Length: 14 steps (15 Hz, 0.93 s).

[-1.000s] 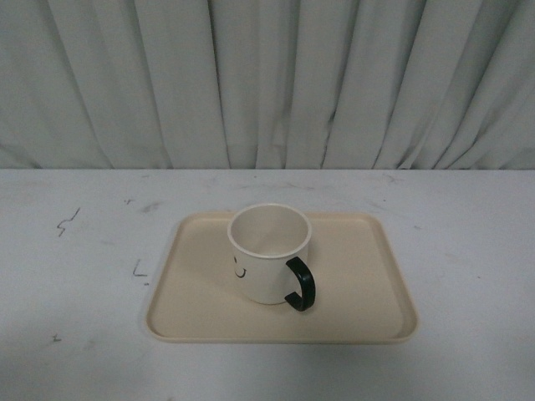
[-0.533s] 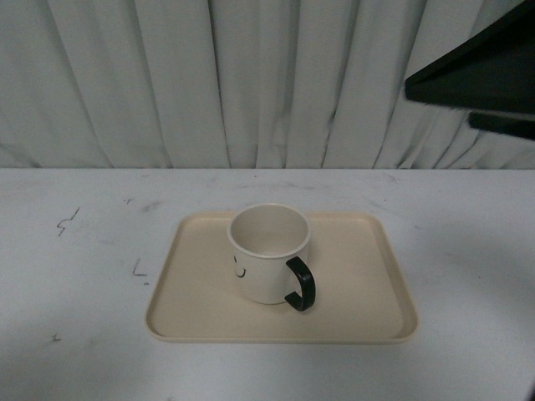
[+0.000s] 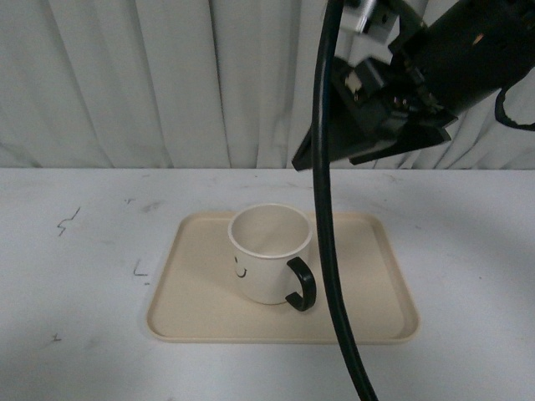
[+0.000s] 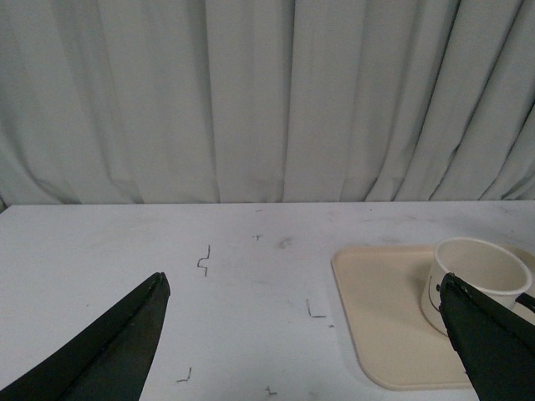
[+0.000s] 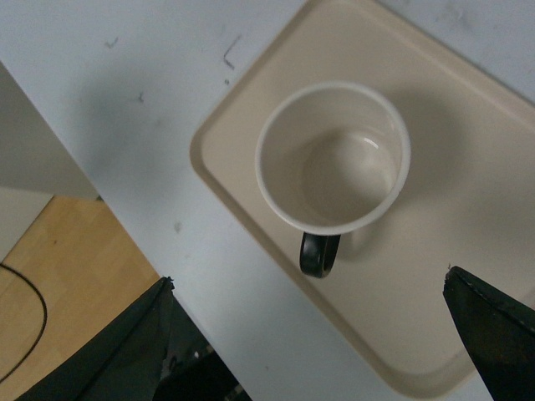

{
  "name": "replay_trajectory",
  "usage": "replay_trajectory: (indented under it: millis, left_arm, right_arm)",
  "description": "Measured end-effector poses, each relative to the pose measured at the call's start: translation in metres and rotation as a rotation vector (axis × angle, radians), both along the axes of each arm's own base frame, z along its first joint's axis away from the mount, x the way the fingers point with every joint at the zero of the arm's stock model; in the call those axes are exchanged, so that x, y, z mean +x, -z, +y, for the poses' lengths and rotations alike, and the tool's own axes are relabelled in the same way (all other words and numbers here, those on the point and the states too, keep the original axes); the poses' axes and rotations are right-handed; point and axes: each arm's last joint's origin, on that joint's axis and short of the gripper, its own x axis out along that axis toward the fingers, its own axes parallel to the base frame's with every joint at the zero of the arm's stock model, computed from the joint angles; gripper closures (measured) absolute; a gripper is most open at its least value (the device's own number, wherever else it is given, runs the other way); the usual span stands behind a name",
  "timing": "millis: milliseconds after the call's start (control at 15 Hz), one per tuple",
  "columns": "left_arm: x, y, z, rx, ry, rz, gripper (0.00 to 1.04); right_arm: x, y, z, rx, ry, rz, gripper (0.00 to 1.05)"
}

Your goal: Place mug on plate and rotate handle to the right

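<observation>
one cream mug [image 3: 269, 253] stands upright near the middle of a beige plate [image 3: 368, 276], resting on the plate's flat floor and clear of its raised rim. its dark handle [image 3: 301, 284] sticks out toward the plate's near edge, angled a little to the right. part of a black smiley face shows on the mug's left side. the plate lies flat on a white bench [image 3: 84, 276], which is scuffed with small dark marks, and it sits near the bench's near edge. a pale curtain [image 3: 167, 83] hangs behind the bench's far edge.

the right arm [image 3: 418, 75] hangs high over the plate's far right corner, and a thick black cable [image 3: 326, 209] droops from it in front of the plate. the right gripper [image 5: 309, 278] looks down at a slant on the mug, jaws spread wide and holding nothing. the left gripper [image 4: 301, 282] is off past the plate's left edge, also spread wide and empty, touching nothing.
</observation>
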Motion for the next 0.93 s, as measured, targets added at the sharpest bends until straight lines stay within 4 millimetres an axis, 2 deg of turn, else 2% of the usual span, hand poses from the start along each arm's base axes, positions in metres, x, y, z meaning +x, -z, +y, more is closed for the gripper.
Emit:
replay_trajectory:
  millis: [267, 333, 400, 733, 933]
  left_arm:
    - [0.000, 0.000, 0.000, 0.000, 0.000, 0.000, 0.07]
    - [0.000, 0.000, 0.000, 0.000, 0.000, 0.000, 0.07]
    - [0.000, 0.000, 0.000, 0.000, 0.000, 0.000, 0.07]
    - [0.000, 0.000, 0.000, 0.001, 0.000, 0.000, 0.07]
    - [0.000, 0.000, 0.000, 0.002, 0.000, 0.000, 0.07]
  right_arm:
    - [0.026, 0.019, 0.005, -0.098, -0.095, -0.003, 0.06]
    - [0.035, 0.033, 0.014, -0.130, -0.127, 0.005, 0.06]
    - [0.048, 0.051, 0.032, -0.174, -0.135, 0.031, 0.06]
    - [0.064, 0.063, 0.042, -0.238, -0.095, 0.069, 0.06]
    - [0.077, 0.081, 0.046, -0.282, -0.060, 0.073, 0.06]
